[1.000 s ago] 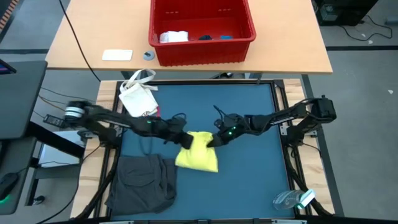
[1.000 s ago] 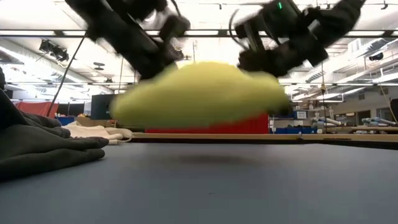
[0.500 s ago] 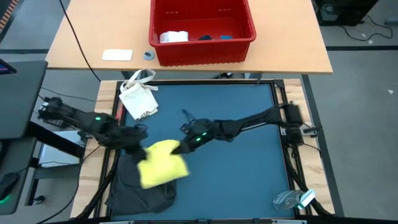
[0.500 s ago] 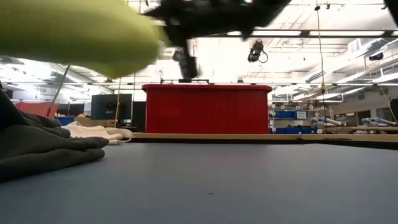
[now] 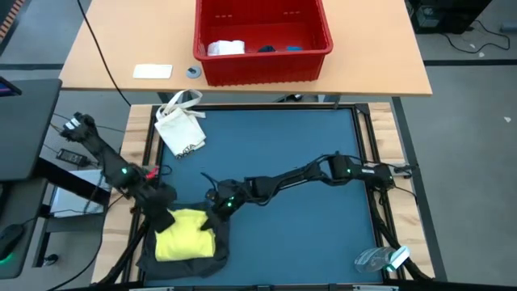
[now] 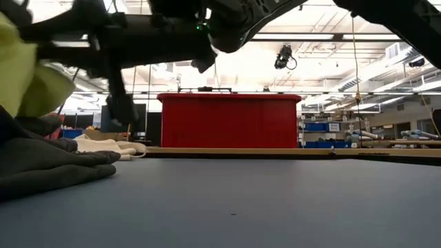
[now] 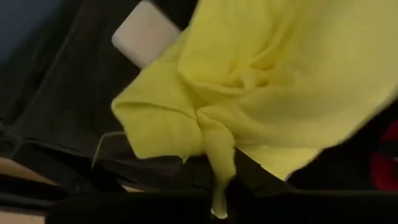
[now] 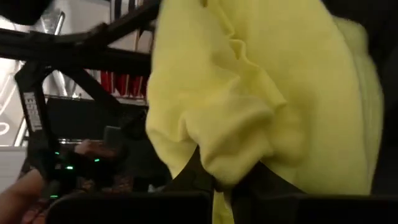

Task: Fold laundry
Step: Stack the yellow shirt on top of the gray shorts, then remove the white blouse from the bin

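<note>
Yellow T-shirt (image 5: 184, 244), bunched, now sits on top of the dark grey garment (image 5: 216, 252); half a second ago it hung just above that garment's edge. Left gripper (image 5: 159, 217) and right gripper (image 5: 215, 217) each stay pinched on the shirt, at opposite ends.

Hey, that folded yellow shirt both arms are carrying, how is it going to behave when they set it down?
The yellow shirt looks floppy: it bunches and sags in folds where each arm pinches it. It is probably light, since pinches at two edges carry it. On the grey garment it will likely hold its fold rather than slump.
</note>
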